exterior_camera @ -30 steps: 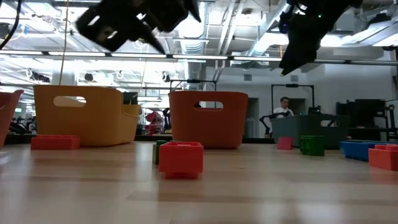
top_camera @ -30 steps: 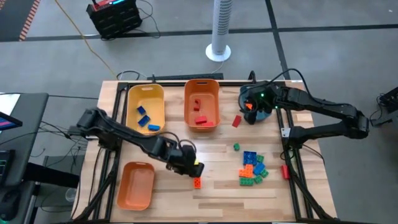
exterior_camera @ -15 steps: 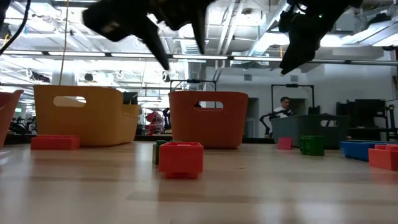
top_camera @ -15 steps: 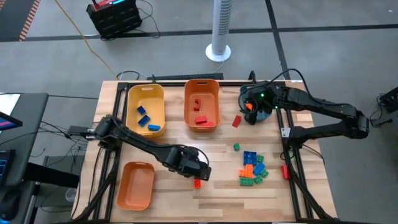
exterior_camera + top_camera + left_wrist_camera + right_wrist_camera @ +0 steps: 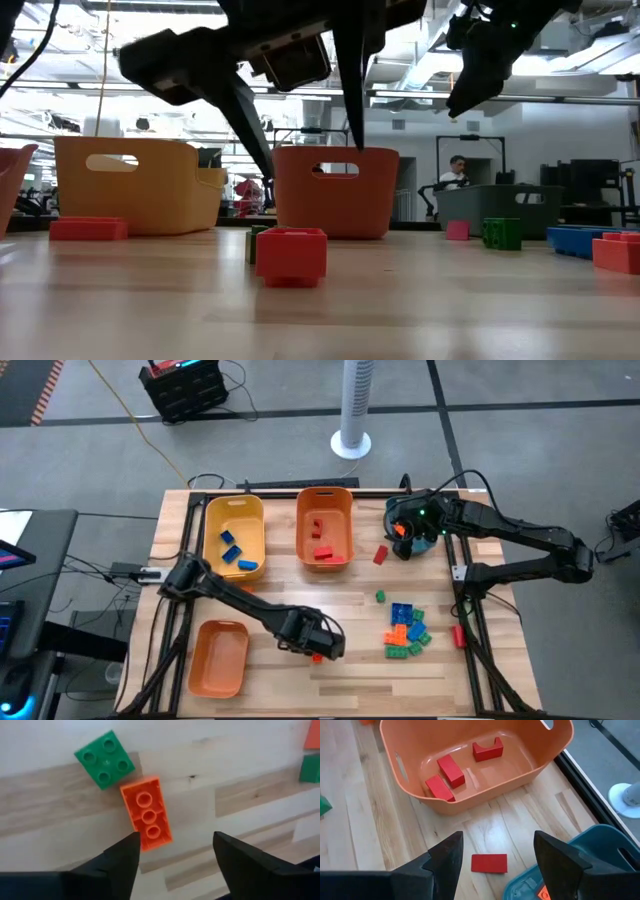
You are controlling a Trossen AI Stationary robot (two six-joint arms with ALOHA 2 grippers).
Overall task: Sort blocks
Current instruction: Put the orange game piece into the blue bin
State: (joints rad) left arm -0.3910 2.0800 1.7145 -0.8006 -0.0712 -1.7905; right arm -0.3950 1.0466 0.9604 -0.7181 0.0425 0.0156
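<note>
My left gripper (image 5: 172, 847) is open and hovers just above an orange studded brick (image 5: 146, 814) that lies flat on the table beside a green brick (image 5: 104, 759). In the low view its fingers (image 5: 262, 150) hang above that brick (image 5: 291, 255) without touching it. In the high view the gripper (image 5: 315, 642) sits near the table's middle, toward the near edge. My right gripper (image 5: 495, 855) is open and held high at the far right, over a red block (image 5: 489, 863) lying between the orange bin (image 5: 445, 802) and the teal bin (image 5: 560, 865).
A yellow bin (image 5: 233, 510) holds blue blocks and the far orange bin (image 5: 324, 500) holds red ones. Another orange bin (image 5: 218, 657) stands at the near left. A pile of mixed blocks (image 5: 405, 630) and a lone green brick (image 5: 380, 596) lie at the right.
My left gripper has moved toward the table's right and near edge and come down, so that it now stands over the orange brick. The bricks have not moved.
</note>
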